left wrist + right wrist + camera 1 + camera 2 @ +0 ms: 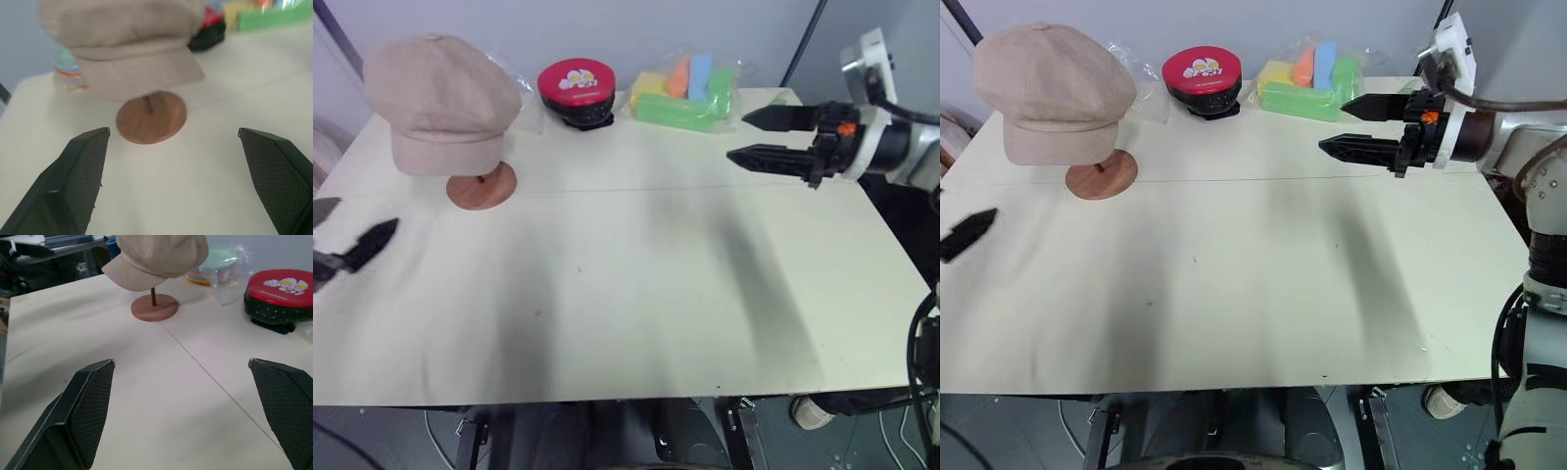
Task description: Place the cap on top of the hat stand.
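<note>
Head views: the cap (pixel 440 98) sits atop the hat stand (pixel 481 186); the left gripper (pixel 342 240) and right gripper (pixel 1361 127) hang apart from it, spread wide, empty. Wrist views: stand ahead, fingers (pixel 80 171) parted.

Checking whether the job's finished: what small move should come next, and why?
Probably just draw both arms back and stop. The cap already sits on the stand, covering its top, and the left gripper and right gripper are open, empty and apart from it.
</note>
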You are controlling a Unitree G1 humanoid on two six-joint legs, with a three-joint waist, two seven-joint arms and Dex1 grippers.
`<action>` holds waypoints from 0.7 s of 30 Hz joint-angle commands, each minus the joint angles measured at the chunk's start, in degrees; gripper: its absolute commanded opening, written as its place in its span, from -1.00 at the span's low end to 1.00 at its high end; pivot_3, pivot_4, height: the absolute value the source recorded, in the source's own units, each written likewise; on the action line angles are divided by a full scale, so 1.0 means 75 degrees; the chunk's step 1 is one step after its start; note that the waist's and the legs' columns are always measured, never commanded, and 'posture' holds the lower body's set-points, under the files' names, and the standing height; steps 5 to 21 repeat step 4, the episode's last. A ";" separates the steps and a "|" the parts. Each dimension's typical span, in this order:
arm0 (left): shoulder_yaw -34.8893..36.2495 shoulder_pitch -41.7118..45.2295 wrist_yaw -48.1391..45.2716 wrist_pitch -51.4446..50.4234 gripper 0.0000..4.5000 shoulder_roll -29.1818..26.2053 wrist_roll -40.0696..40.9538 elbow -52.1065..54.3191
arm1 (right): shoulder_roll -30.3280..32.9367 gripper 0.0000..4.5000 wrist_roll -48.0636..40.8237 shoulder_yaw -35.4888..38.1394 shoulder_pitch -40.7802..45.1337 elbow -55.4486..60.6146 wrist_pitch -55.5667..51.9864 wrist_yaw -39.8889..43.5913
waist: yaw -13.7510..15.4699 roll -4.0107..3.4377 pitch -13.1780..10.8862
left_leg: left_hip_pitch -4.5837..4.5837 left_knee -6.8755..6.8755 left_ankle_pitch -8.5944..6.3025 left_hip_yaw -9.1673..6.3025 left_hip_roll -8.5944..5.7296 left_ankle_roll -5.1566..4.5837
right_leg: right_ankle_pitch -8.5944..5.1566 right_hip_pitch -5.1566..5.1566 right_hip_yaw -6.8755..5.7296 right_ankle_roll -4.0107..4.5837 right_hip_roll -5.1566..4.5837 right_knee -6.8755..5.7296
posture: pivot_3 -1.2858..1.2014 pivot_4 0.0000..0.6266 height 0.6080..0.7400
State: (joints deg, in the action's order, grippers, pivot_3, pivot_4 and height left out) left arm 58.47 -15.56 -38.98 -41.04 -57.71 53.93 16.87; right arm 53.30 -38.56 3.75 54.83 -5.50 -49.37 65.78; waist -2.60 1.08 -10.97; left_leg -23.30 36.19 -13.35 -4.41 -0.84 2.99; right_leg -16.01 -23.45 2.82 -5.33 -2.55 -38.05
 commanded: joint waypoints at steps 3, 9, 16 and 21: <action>0.1329 -0.0461 -0.0737 -0.0789 0.96 -0.0199 0.0176 0.0052 | -0.0044 1.00 0.0300 -0.0222 0.0677 -0.0699 0.0408 0.0761 | -0.0003 -0.0011 -0.0007 | 0.0002 -0.0004 0.0000 0.0008 -0.0001 0.0000 | -0.0001 -0.0001 0.0004 0.0002 -0.0001 0.0003 | 0.03 -0.52 1.00; 0.1418 -0.0441 -0.0736 -0.0805 0.96 -0.0173 0.0161 0.0056 | -0.0096 1.00 0.0361 -0.0270 0.0732 -0.0797 0.0457 0.0833 | -0.0003 -0.0011 -0.0007 | 0.0002 -0.0004 0.0000 0.0007 0.0000 0.0000 | -0.0001 -0.0001 0.0004 0.0002 0.0001 0.0002 | 0.03 -0.52 1.00; 0.1418 -0.0441 -0.0736 -0.0805 0.96 -0.0173 0.0161 0.0056 | -0.0096 1.00 0.0361 -0.0270 0.0732 -0.0797 0.0457 0.0833 | -0.0003 -0.0011 -0.0007 | 0.0002 -0.0004 0.0000 0.0007 0.0000 0.0000 | -0.0001 -0.0001 0.0004 0.0002 0.0001 0.0002 | 0.03 -0.52 1.00; 0.1418 -0.0441 -0.0736 -0.0805 0.96 -0.0173 0.0161 0.0056 | -0.0096 1.00 0.0361 -0.0270 0.0732 -0.0797 0.0457 0.0833 | -0.0003 -0.0011 -0.0007 | 0.0002 -0.0004 0.0000 0.0007 0.0000 0.0000 | -0.0001 -0.0001 0.0004 0.0002 0.0001 0.0002 | 0.03 -0.52 1.00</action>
